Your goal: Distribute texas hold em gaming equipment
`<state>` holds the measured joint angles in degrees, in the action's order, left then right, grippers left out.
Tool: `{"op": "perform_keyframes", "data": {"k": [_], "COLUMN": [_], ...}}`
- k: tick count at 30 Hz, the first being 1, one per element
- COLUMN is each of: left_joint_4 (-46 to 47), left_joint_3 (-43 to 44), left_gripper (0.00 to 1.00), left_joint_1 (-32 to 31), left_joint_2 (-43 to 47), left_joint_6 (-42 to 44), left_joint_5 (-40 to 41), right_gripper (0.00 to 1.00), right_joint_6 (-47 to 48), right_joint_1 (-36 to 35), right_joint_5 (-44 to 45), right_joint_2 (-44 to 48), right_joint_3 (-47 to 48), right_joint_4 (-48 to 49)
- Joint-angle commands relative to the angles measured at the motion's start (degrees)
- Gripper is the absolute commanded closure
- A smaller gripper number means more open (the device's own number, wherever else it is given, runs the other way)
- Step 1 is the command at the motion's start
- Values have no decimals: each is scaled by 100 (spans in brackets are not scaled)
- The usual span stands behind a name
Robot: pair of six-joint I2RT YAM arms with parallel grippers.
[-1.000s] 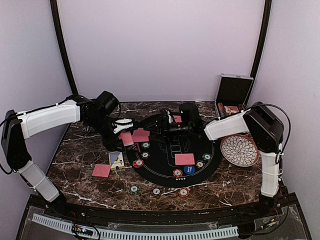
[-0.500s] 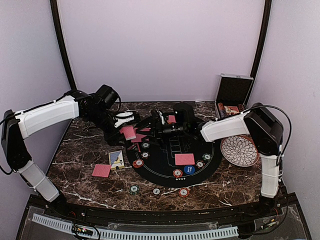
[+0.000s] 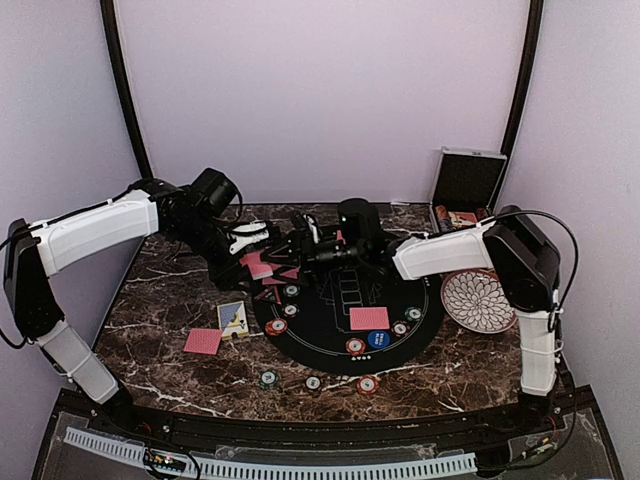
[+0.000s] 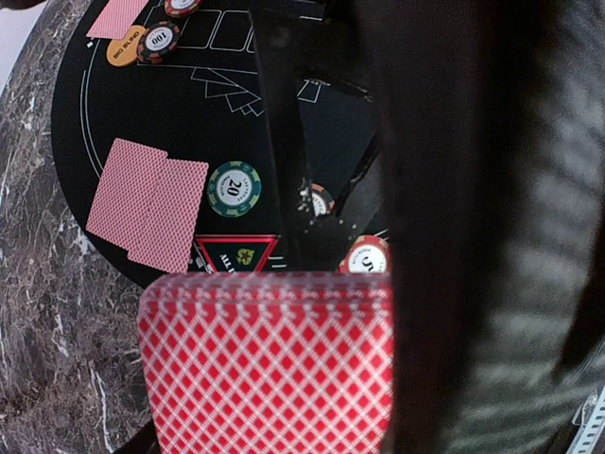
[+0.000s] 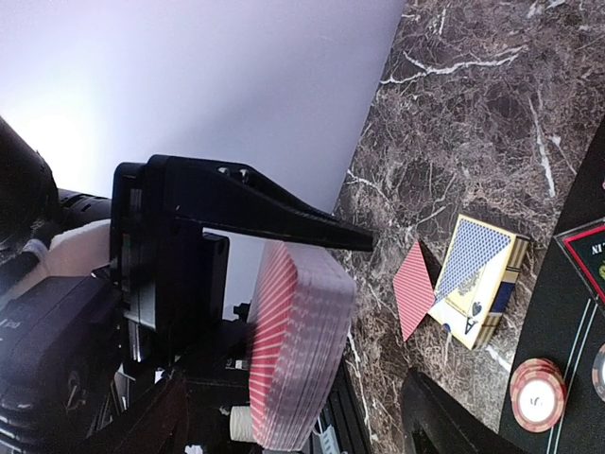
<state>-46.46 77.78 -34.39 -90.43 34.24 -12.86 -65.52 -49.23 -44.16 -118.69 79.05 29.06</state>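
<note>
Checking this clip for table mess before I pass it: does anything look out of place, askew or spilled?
Nothing spilled or damaged. The deck in the left gripper looks slightly splayed at its edges. One red-backed card and three chips lie on the marble table, off the black mat; possibly deliberate.

In the left wrist view, an orange disc [image 4: 124,49] carried the words "BIG BLIND". A dark chip [image 4: 158,41] touching it read "100". A green chip [image 4: 234,188] read "20". On the mat [image 4: 142,123], a red-edged triangle badge [image 4: 236,253] began with "ALL"; the rest was too small to read. The number on a red chip [image 4: 367,257] was blurred. In the right wrist view, a card box [image 5: 475,279] bore an "A" beside a spade sign.
</note>
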Motion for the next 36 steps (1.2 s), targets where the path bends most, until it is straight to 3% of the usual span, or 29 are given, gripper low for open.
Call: {"op": "perform_keyframes", "data": {"k": [1,18,22,36], "left_joint_4": [-83,-128,-127,-69], "left_joint_3": [227,268,241,199], "left_gripper": [100,100,100,100], "left_joint_1": [-15,-15,-15,-15], "left_joint_2": [23,35,59,164], "left_joint_6": [-30,10,47,78], "left_joint_5": [-141,-295,-257,-187], "right_gripper": [23,26,28,42], "right_joint_6": [-49,-540,-512,-111], "right_joint_1": [-110,-218,-218,173], "right_joint_5": [-136,-213,-197,58], "right_joint_2": [-214,-959,-1152,-636], "right_joint_3": [417,1299,1557,754], "right_joint_4": [74,202,-177,-728]}}
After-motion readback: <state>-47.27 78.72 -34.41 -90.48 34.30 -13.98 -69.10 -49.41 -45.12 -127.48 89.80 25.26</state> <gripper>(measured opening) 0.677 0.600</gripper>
